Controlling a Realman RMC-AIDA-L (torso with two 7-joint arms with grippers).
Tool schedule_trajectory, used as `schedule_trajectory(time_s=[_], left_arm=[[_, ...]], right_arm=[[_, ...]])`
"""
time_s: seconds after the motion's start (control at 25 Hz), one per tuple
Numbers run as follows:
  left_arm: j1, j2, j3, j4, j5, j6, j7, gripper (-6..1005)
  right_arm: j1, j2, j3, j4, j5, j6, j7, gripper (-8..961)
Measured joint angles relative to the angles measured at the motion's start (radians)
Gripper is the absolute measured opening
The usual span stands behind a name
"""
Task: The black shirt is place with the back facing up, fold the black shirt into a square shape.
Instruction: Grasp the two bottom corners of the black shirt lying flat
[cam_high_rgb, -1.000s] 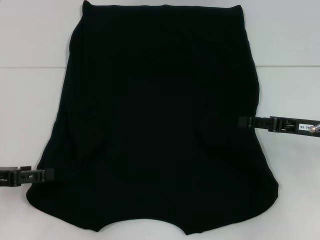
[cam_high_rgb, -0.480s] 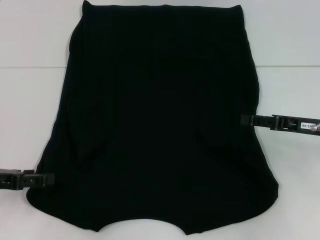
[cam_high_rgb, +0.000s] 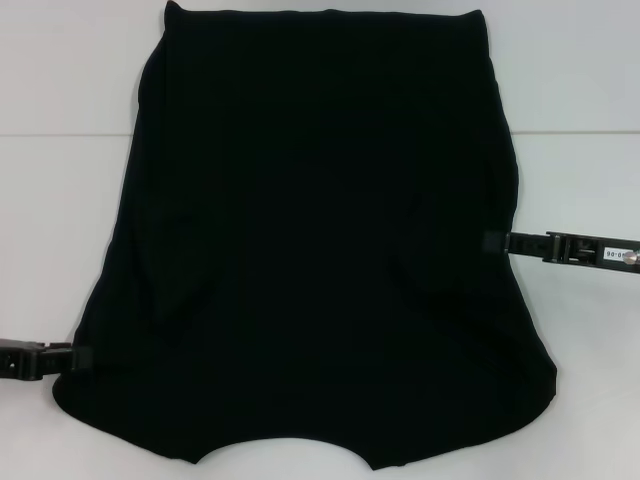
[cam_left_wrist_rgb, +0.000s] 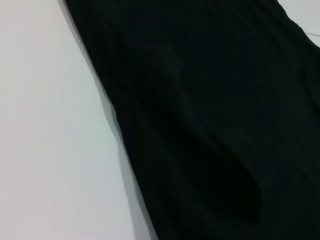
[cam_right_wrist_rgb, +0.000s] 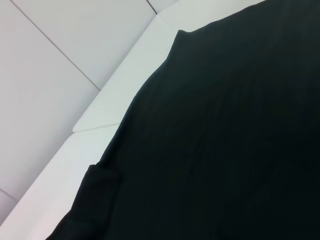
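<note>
Head view: the shirt (cam_high_rgb: 320, 240), plain black, lies flat on a white table (cam_high_rgb: 60, 70) and fills most of the frame. No print shows, so the back looks to be up. Outline is roughly trapezoid: straight far edge, sides flaring toward the robot, a curved notch in the near edge, likely the neckline. Sleeves seem already turned in over the body; faint diagonal creases run w/ them on both sides.

Left gripper (cam_high_rgb: 82, 357) sits low at the near left edge, tips touching or just over the cloth. Right gripper (cam_high_rgb: 492, 240) reaches in at mid-height on the right edge, tips over the cloth. Both are black on black, so can't tell if either claw is wide, narrow or pinching fabric.

Step, as a guess: left arm closing in on its side edge for a grip, right one still hovering, before a further fold. Next move would be for the left claw alone to grip the near left edge.

Cloth is soft, matte, thin knit; it'll sag and slide when lifted. Table is smooth and hard, w/ a thin seam line (cam_high_rgb: 65, 134) across it. Wrist views show only dark cloth beside white surface, no fingers.
</note>
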Motion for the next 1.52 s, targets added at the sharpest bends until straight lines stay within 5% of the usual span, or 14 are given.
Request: schedule_trajectory(time_s=[0.52,0.84,1.24,1.52], left_arm=[[0.002,-0.001,0.002,-0.001,0.000,-0.004,0.008,27],[0.015,-0.002,-0.018,0.002,0.000,0.005,0.004,26],[0.026,0.001,-0.074,-0.002,0.003,-0.005,-0.013,27],[0.027,0.004,-0.084,-0.002,0.015,0.007,-0.015,27]], right_arm=[[-0.023,-0.003,-0.009,0.000,-0.007,-0.005,0.005,582],[-0.071,-0.015,0.000,-0.002,-0.002,-0.031,0.005,584],[-0.099,-0.070,-0.009,0.001,-0.072,-0.085,0.055,582],[-0.099,-0.081,-0.009,0.002,-0.116,-0.108,0.060,580]])
